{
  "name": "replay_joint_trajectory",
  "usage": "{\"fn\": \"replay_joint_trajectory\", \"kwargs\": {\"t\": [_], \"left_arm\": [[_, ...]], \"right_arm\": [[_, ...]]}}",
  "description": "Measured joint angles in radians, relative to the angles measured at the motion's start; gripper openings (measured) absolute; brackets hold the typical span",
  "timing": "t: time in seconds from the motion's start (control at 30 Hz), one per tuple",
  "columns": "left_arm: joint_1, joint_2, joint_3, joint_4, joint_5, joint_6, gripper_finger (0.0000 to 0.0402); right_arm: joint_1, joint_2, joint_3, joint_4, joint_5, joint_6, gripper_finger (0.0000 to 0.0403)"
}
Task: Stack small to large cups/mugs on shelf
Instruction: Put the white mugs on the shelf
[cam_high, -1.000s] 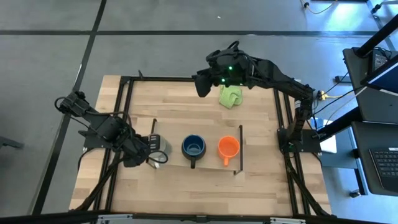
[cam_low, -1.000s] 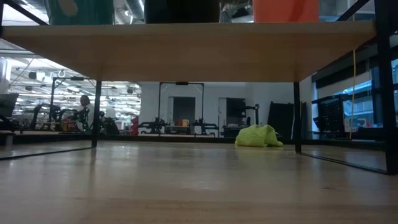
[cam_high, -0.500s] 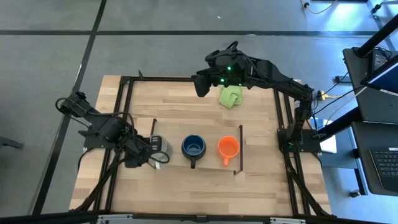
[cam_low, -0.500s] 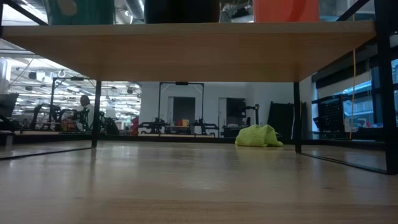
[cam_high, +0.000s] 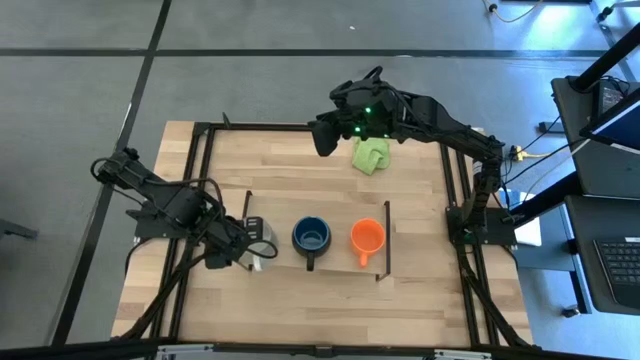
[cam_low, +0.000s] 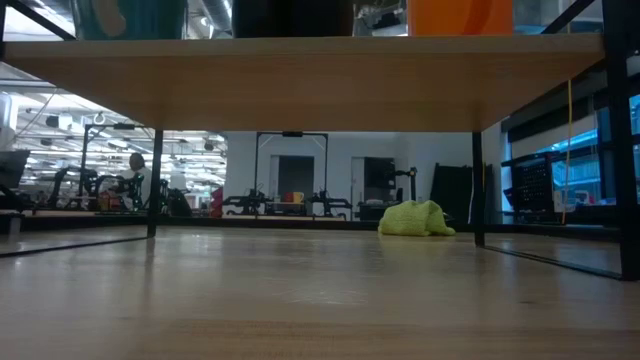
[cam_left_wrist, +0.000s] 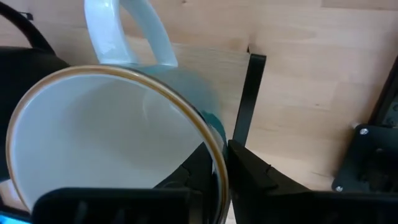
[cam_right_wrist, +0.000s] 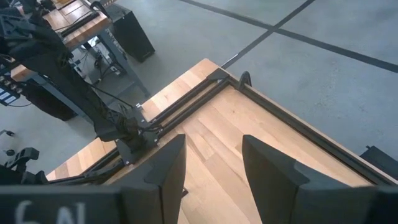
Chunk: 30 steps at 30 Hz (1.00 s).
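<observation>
Three mugs stand in a row on the light-wood shelf (cam_high: 340, 262): a white-grey mug (cam_high: 262, 238) at the left end, a dark blue mug (cam_high: 312, 236) in the middle and an orange mug (cam_high: 367, 237) at the right. Their bases also show on top of the shelf board (cam_low: 300, 80) in the low view. My left gripper (cam_high: 243, 247) points steeply down at the white-grey mug's left rim and is shut on it. My right gripper (cam_high: 325, 135) hangs open high over the table's far side, with nothing between its fingers (cam_right_wrist: 168, 168). My left gripper has the white-grey mug's rim (cam_left_wrist: 216, 158) between its two fingers, one finger inside the mug and one outside its wall. The fingers come from above, slanting in from the table's left. The mug stands upright on the shelf, its handle (cam_left_wrist: 134, 34) toward the near edge.
A lime-green cloth (cam_high: 371, 153) lies on the tabletop at the far side, below my right arm. Black rails (cam_high: 386, 240) stand at the shelf's short ends; one (cam_left_wrist: 249, 93) is right beside the white-grey mug. A black frame (cam_high: 200, 190) runs round the table.
</observation>
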Motion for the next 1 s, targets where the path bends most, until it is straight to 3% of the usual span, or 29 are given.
{"fn": "replay_joint_trajectory", "kwargs": {"t": [0.27, 0.8, 1.0], "left_arm": [[0.019, 0.000, 0.000, 0.012, -0.062, -0.001, 0.0040], [0.030, -0.001, 0.000, 0.015, -0.048, -0.032, 0.0042], [0.034, -0.002, 0.000, 0.016, -0.055, -0.069, 0.0068]], "right_arm": [[0.000, 0.000, 0.000, 0.000, 0.000, -0.017, 0.0159], [0.000, 0.000, 0.000, -0.016, -0.003, -0.021, 0.0159], [0.000, 0.000, 0.000, -0.015, -0.003, -0.021, 0.0159]]}}
